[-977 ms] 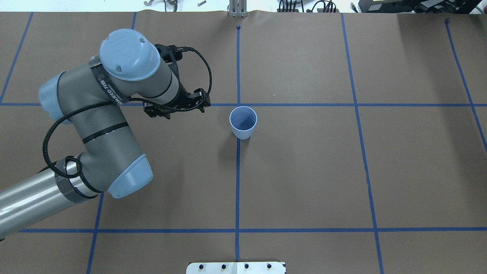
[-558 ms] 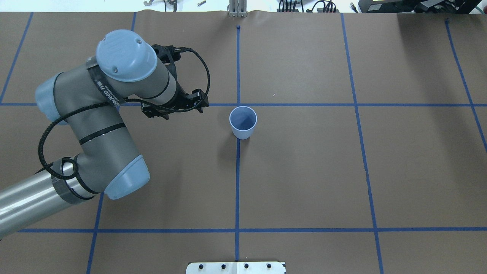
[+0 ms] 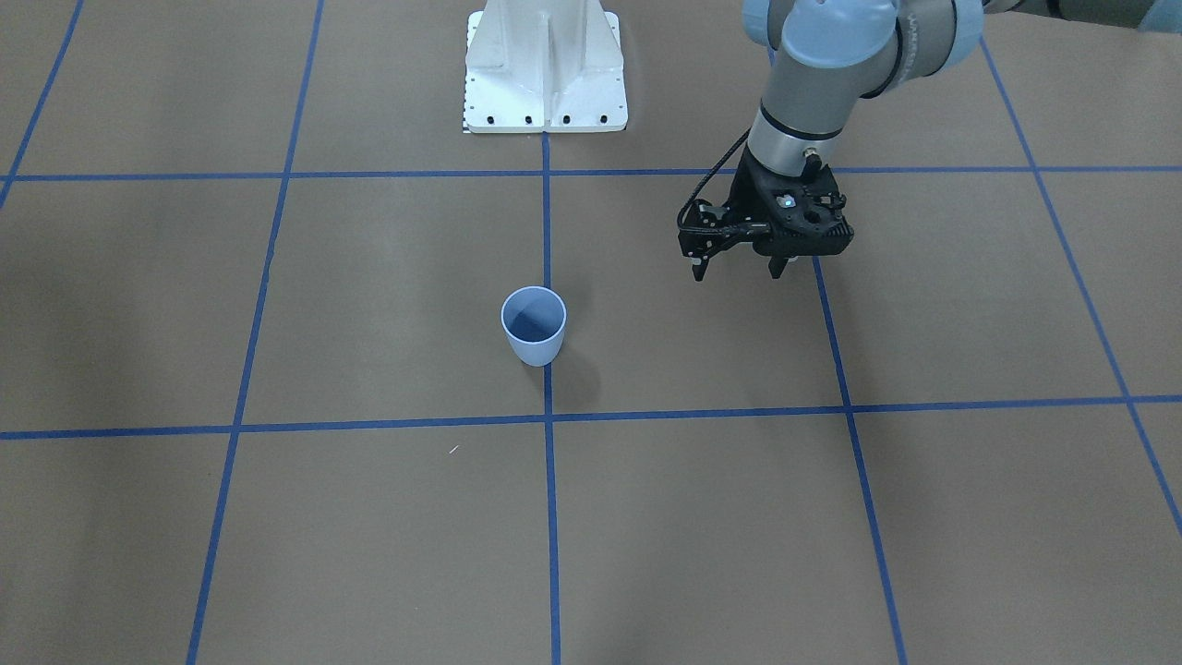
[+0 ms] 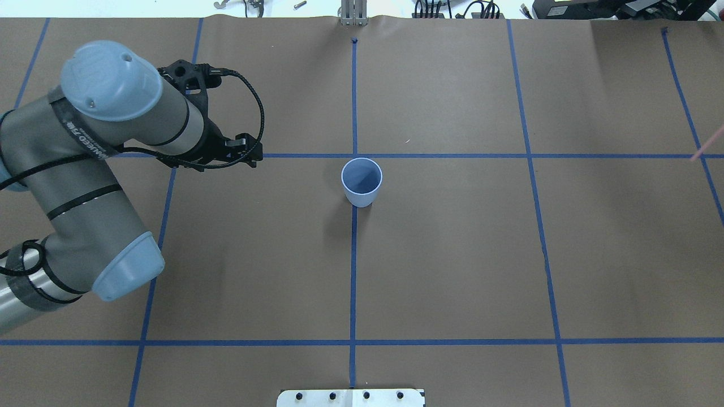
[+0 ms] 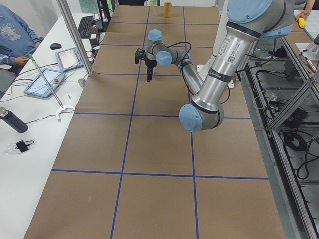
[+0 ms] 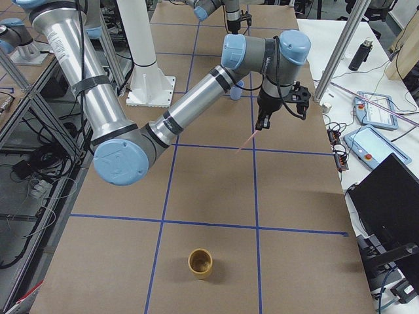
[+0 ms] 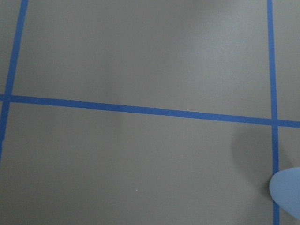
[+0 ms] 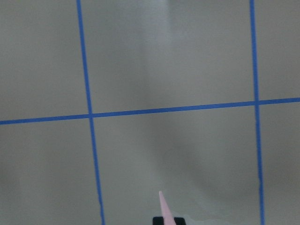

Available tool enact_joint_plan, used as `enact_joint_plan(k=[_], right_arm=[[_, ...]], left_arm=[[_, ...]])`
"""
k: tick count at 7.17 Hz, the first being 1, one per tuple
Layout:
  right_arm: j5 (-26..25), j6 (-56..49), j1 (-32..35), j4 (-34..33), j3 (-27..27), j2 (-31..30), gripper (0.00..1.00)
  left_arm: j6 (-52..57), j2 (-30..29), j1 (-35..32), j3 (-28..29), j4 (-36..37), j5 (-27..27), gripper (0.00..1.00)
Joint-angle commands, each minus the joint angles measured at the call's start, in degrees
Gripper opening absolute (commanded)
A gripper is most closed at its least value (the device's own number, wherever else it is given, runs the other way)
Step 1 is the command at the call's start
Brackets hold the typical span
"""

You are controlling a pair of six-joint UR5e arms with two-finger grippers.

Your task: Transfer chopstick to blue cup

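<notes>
**benchwatcher:** Brown paper covers the whole bench (image 4: 452, 271), gridded with blue tape (image 4: 353, 271). Where's everything at?

**ur5_fan:** The blue cup (image 4: 362, 182) is standing upright, mouth up and nothing in it, pretty much mid-bench. It's right on the centre tape line, just on the robot's side of a cross line. The white mount plate (image 3: 545, 69) sits at the robot's edge, in line with it.

**benchwatcher:** and the chopstick?

**ur5_fan:** The chopstick (image 6: 249, 140) isn't lying on the bench. The right arm (image 6: 196, 98) reaches out over the bench's right end, and the right jaws are clamped on the stick's upper end, well apart from the cup. It slants down from them, thin tip lowest. The overhead only catches the pink tip poking in at the side. The wrist cam shows the pale point sticking out from between the dark pads. Can't tell if the tip touches the paper.

**benchwatcher:** left side?

**ur5_fan:** The left arm (image 4: 113, 130) is over the left half. The left jaws point straight down, spread apart with nothing between them, hanging above the paper, well apart from the cup. Its wrist cam just clips the cup in the bottom corner.

**benchwatcher:** anything else around?

**ur5_fan:** A tan cup (image 6: 200, 263) stands upright near the right end edge. There's also a person in a blue sleeve (image 5: 15, 35) at the side table beyond the far edge.
</notes>
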Motion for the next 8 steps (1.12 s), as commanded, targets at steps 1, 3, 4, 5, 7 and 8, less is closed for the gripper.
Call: enact_joint_plan(k=[1,3,4,5,7,8], right_arm=[[3.18,22.11,-10.49,10.05,2.17,4.36,0.0],[3.46,48.89,-20.86,29.36,1.65,6.3,0.0],[2.76,58.51,-25.52,33.63,-0.27,10.31,0.0],[1.97,62.44,-27.92,35.76,-2.03,13.31,0.0],[0.31,63.7,-30.83,36.92,-3.19,15.01,0.0],[-3.01,63.62,-32.93,38.4,-4.5,15.19,0.0]], left_arm=[[5.47,3.21,-4.19,-0.68,-0.09,-4.46,0.98],[9.43,4.1,-6.23,0.71,-0.26,-4.58,0.98],[11.01,4.1,-7.02,1.94,-0.35,-4.58,0.98],[11.63,3.93,-7.37,3.44,-0.96,-4.58,0.98],[11.55,4.1,-7.38,5.21,-3.86,-4.58,0.98],[11.47,4.02,-7.38,5.21,-3.87,-4.58,0.98]])
